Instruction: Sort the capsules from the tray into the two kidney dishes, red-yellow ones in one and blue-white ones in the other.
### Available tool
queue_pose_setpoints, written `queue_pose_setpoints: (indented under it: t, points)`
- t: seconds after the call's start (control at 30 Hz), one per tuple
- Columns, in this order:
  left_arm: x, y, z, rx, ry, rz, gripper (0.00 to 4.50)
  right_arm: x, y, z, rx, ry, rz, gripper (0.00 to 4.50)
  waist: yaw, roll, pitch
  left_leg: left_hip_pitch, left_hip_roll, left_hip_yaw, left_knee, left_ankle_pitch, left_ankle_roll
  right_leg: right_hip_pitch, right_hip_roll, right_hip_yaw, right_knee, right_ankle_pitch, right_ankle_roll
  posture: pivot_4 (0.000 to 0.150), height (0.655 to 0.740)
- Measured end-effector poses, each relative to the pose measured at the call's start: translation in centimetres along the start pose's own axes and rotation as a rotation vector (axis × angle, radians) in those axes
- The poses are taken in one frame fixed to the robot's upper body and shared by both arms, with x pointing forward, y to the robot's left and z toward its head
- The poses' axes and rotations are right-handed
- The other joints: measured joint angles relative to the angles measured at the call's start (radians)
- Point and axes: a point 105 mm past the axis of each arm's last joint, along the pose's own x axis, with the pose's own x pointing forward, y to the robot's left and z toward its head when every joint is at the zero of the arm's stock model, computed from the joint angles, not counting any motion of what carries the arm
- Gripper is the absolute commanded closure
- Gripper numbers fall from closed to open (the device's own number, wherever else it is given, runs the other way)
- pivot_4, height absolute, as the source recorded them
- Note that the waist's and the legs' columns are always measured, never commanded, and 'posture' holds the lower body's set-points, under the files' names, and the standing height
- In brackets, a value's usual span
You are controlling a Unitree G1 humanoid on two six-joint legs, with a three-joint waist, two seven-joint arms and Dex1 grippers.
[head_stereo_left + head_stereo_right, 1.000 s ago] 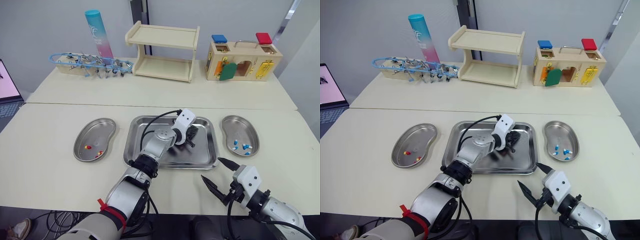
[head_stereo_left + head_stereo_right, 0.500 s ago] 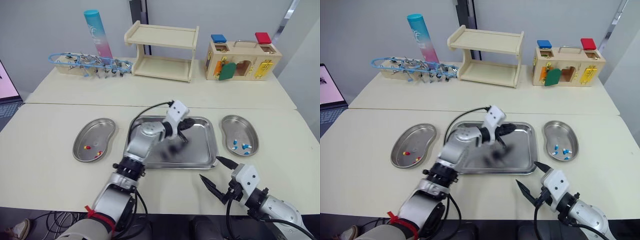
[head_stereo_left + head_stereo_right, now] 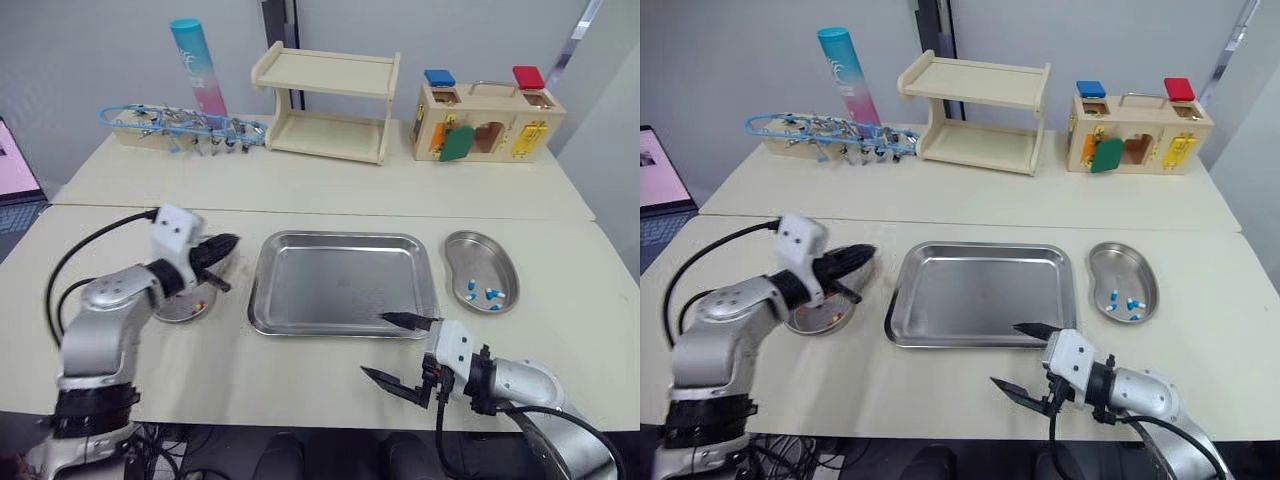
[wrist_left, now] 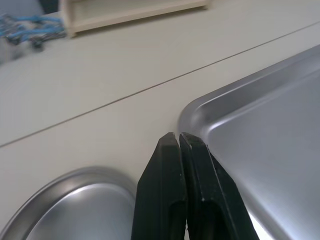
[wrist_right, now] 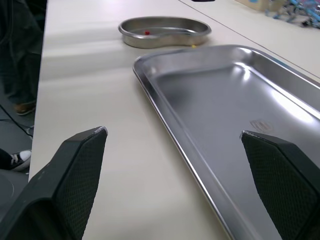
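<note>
The steel tray (image 3: 345,283) lies in the middle of the table, its floor bare metal. My left gripper (image 3: 228,243) is shut and hovers over the inner end of the left kidney dish (image 3: 183,312); its fingers (image 4: 172,165) press together between that dish (image 4: 75,200) and the tray corner (image 4: 260,150). A red spot (image 5: 146,33) lies in the left dish. Several blue-white capsules (image 3: 485,293) lie in the right kidney dish (image 3: 480,250). My right gripper (image 3: 373,345) is open at the tray's front edge, pointing left, nothing between its fingers.
At the back stand a wooden shelf (image 3: 325,105), a lock box (image 3: 485,125), a teal-pink tube (image 3: 195,65) and a rack of blue-handled tools (image 3: 180,128). A laptop (image 3: 10,165) sits at the far left. A seam (image 3: 320,212) joins the two tables.
My left arm has swung left, out of the tray and over the left dish. My right gripper has moved left and forward to the tray's front edge.
</note>
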Motion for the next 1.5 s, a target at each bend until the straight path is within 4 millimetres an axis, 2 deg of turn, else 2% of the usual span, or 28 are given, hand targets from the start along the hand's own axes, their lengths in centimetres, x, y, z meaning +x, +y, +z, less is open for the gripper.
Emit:
queue_pose_setpoints:
  t: [0.1,0.2,0.63,0.73,0.8,1.0,1.1,1.17,1.33,1.5]
  points:
    - [-2.3,1.7,-0.7,-0.029,0.028,0.087,4.48,0.8,-0.5,0.3,-0.01,-0.018,0.04,0.0,0.004,-0.001,0.0,0.0,0.0,0.0,0.0,0.0,0.0,0.0,0.0,-0.001,0.0,0.0,0.0,0.15,0.74]
    - [-3.6,2.3,-1.2,-0.051,0.046,0.13,4.48,1.4,-0.9,0.5,-0.008,-0.034,0.054,0.0,0.004,-0.001,0.0,0.0,0.0,0.0,0.0,0.0,0.0,0.0,0.0,-0.001,0.0,0.0,0.0,0.15,0.74]
    - [-3.8,2.1,-1.0,-0.094,0.014,0.13,4.48,1.3,-1.1,0.1,0.01,-0.031,0.043,0.0,0.001,-0.001,0.0,0.0,0.0,0.0,0.0,0.0,0.0,-0.001,0.0,0.0,0.0,0.0,0.0,0.15,0.74]
    - [-4.0,1.2,-0.7,-0.041,0.004,0.058,4.48,0.5,-1.1,-0.5,0.031,-0.01,0.0,0.0,0.001,0.0,0.0,-0.001,0.0,0.0,-0.001,0.0,0.0,-0.001,0.0,0.0,0.0,0.0,0.0,0.15,0.74]
    - [-3.6,-0.8,0.1,0.001,-0.017,-0.062,4.48,-0.8,-1.3,-0.9,0.039,0.015,-0.054,0.0,0.006,0.0,0.0,-0.001,0.0,0.001,0.0,0.0,0.0,-0.001,0.0,0.0,0.0,0.0,0.0,0.15,0.74]
    - [-3.1,-3.9,0.9,0.09,-0.03,-0.285,4.48,-4.5,-1.2,-2.1,0.052,0.116,-0.16,0.0,0.003,0.0,0.0,0.0,0.0,0.001,-0.001,0.0,0.0,0.0,0.0,0.0,0.0,0.0,0.0,0.15,0.74]
    - [-2.9,-6.1,0.7,0.14,-0.011,-0.469,3.97,-6.0,-0.9,-2.4,0.06,0.152,-0.187,0.0,0.001,0.0,0.0,0.0,0.0,0.001,-0.001,0.0,0.0,0.0,0.0,0.0,0.0,0.0,0.0,0.15,0.74]
    - [-2.6,-7.9,0.9,0.183,-0.015,-0.62,3.36,-7.0,-0.9,-2.6,0.062,0.182,-0.209,0.0,0.001,0.0,0.0,0.0,0.0,0.001,-0.001,0.0,0.0,0.0,0.0,0.0,0.0,0.0,0.0,0.15,0.74]
    - [-1.3,-9.6,1.1,0.275,-0.029,-0.792,1.8,-7.8,-1.2,-2.4,0.051,0.195,-0.243,0.0,0.0,0.0,0.0,0.0,0.0,0.002,-0.001,0.0,0.0,0.0,0.0,0.001,0.0,0.0,0.0,0.15,0.74]
    - [0.5,-12.3,0.3,0.365,-0.013,-0.976,1.8,-8.2,-1.1,-2.5,0.059,0.205,-0.273,0.0,0.002,0.0,0.0,-0.001,0.0,0.002,-0.001,0.0,0.0,0.0,0.0,0.0,0.0,0.0,0.0,0.15,0.74]
